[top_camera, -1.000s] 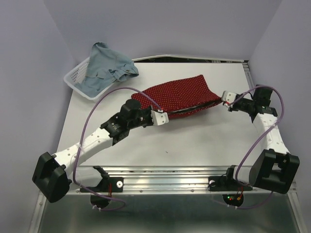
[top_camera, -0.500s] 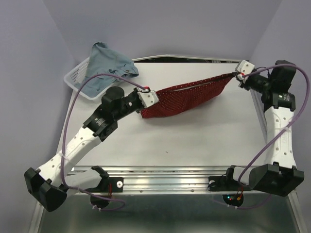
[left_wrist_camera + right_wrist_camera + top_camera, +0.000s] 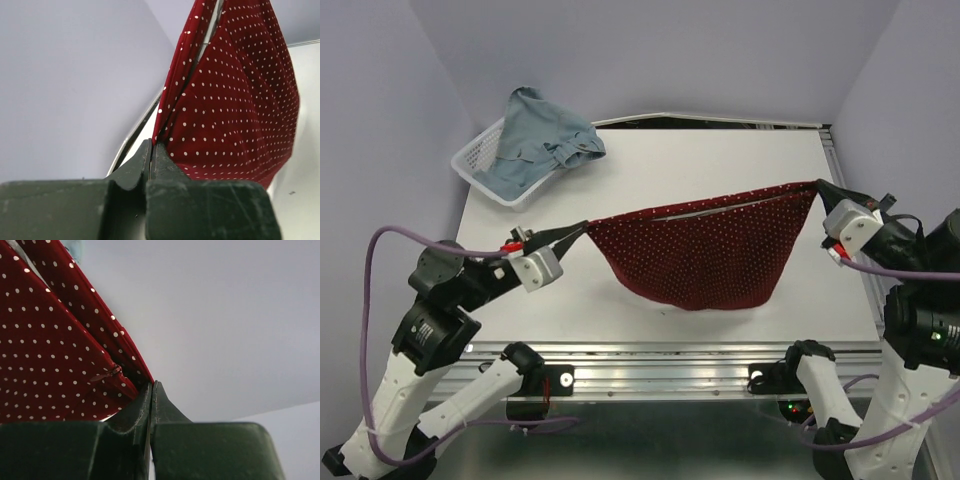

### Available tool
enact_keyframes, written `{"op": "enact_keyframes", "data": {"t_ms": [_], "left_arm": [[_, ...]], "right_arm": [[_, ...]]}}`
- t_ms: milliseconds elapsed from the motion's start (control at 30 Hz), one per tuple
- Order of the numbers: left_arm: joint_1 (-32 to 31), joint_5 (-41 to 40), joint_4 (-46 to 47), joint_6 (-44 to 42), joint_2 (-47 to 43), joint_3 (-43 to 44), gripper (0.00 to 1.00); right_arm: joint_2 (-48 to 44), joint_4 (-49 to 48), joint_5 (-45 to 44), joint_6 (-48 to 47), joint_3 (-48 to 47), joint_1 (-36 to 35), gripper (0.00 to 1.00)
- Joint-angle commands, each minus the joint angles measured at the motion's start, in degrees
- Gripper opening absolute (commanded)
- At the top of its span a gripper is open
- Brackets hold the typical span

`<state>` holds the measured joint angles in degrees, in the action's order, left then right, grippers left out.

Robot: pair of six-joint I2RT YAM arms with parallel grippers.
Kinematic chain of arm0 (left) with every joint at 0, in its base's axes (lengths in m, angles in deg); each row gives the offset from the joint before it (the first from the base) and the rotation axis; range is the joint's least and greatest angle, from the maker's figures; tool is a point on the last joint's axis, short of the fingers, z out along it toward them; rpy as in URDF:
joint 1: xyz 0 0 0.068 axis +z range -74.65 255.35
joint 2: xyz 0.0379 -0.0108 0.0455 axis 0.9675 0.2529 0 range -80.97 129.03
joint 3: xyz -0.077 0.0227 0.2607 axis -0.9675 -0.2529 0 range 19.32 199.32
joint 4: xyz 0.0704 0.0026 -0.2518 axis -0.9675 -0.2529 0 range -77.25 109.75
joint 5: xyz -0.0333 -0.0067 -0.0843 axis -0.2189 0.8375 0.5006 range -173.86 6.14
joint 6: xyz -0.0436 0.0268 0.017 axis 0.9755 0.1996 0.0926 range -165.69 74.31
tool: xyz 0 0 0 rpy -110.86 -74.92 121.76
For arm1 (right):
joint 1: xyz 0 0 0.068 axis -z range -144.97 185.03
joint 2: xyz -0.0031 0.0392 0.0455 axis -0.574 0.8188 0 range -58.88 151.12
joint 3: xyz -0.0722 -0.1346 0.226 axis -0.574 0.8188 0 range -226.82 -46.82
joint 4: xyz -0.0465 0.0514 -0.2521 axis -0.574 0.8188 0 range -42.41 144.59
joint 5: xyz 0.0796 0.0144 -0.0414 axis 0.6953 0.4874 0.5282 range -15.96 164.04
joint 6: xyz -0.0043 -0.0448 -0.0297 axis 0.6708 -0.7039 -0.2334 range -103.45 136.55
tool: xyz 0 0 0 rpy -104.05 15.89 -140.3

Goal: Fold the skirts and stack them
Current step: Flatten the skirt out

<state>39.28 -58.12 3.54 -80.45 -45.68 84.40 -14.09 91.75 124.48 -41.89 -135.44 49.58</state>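
Red skirt (image 3: 705,255) now aloft, edge taut between left hand (image 3: 576,229) and right hand (image 3: 824,188)

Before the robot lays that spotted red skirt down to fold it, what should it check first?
1. Left hand shut on one top corner of the red skirt: ok.
2. Right hand shut on the other top corner: ok.
3. Skirt stretched between the hands, untwisted: ok.
4. Bottom edge lifted off the table: cannot tell.
5. Denim skirt out of the way, draped over the basket: ok.
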Motion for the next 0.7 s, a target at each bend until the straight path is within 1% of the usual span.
{"op": "enact_keyframes", "data": {"t_ms": [0, 67, 100, 200, 233, 300, 333, 367, 400, 433, 467, 500, 533, 567, 600, 633, 667], "left_arm": [[1.62, 0.63, -5.15, 3.47, -4.17, 0.14, 0.00], [1.71, -0.77, -4.54, 5.05, -4.35, -1.62, 0.00], [1.71, -1.65, -3.67, 5.93, -3.83, -2.32, 0.00], [1.71, -5.16, 1.34, 7.60, 1.26, -5.13, 0.00], [1.71, -7.95, 3.62, 8.39, 6.32, -5.40, 0.00], [1.71, -11.83, 5.12, 9.27, 13.10, -4.44, 0.00], [1.88, -15.24, 6.09, 9.62, 20.10, -3.56, 0.00], [2.32, -15.63, 8.71, 8.84, 23.39, -3.12, 0.00], [3.98, -15.37, 10.48, 8.92, 30.04, -1.90, 0.00], [5.13, -14.84, 12.15, 9.18, 30.10, -1.89, 0.00], [6.36, -14.40, 14.77, 10.49, 36.98, 0.72, 0.00], [7.67, -14.22, 16.11, 11.46, 40.70, 2.23, 0.00], [10.04, -14.48, 18.21, 12.08, 47.78, 6.86, 0.02], [10.84, -14.57, 18.49, 13.22, 51.25, 9.86, 0.14], [11.46, -14.57, 18.06, 12.88, 54.76, 12.59, 0.20], [11.73, -17.79, 17.36, 12.70, 57.67, 15.75, 0.27], [12.08, -19.65, 17.18, 12.70, 63.01, 20.65, 0.34]], "right_arm": [[-0.50, 3.12, -10.09, 0.60, -1.21, 1.19, 0.01], [-0.24, 2.69, -12.10, 1.22, -0.16, 1.19, 0.01], [1.50, 2.25, -12.81, 1.83, 1.07, 1.19, 0.01], [5.99, -0.03, -14.14, 3.49, 3.79, 1.19, 0.01], [9.66, -2.74, -14.40, 4.37, 6.41, 1.19, 0.01], [13.72, -6.79, -14.49, 6.57, 8.89, 1.19, 0.01], [16.00, -8.81, -14.49, 8.23, 9.69, 1.19, 0.01], [21.33, -12.05, -14.05, 9.55, 9.95, 1.19, 0.01], [24.26, -13.30, -14.22, 10.61, 9.52, 0.23, 0.01], [27.42, -14.10, -14.75, 10.88, 8.82, -0.82, 0.04], [33.54, -15.67, -16.93, 11.58, 7.16, -3.53, 0.09], [36.30, -17.16, -17.91, 13.24, 6.54, -4.86, 0.18], [39.02, -18.92, -19.05, 14.04, 5.83, -6.44, 0.37], [44.27, -21.81, -22.02, 15.62, 3.82, -9.33, 0.53], [46.94, -23.49, -24.05, 20.16, 2.24, -10.23, 0.62], [49.75, -24.55, -25.72, 22.81, -0.39, -10.94, 0.74], [52.47, -23.78, -28.43, 25.45, -3.72, -10.94, 0.80]]}}
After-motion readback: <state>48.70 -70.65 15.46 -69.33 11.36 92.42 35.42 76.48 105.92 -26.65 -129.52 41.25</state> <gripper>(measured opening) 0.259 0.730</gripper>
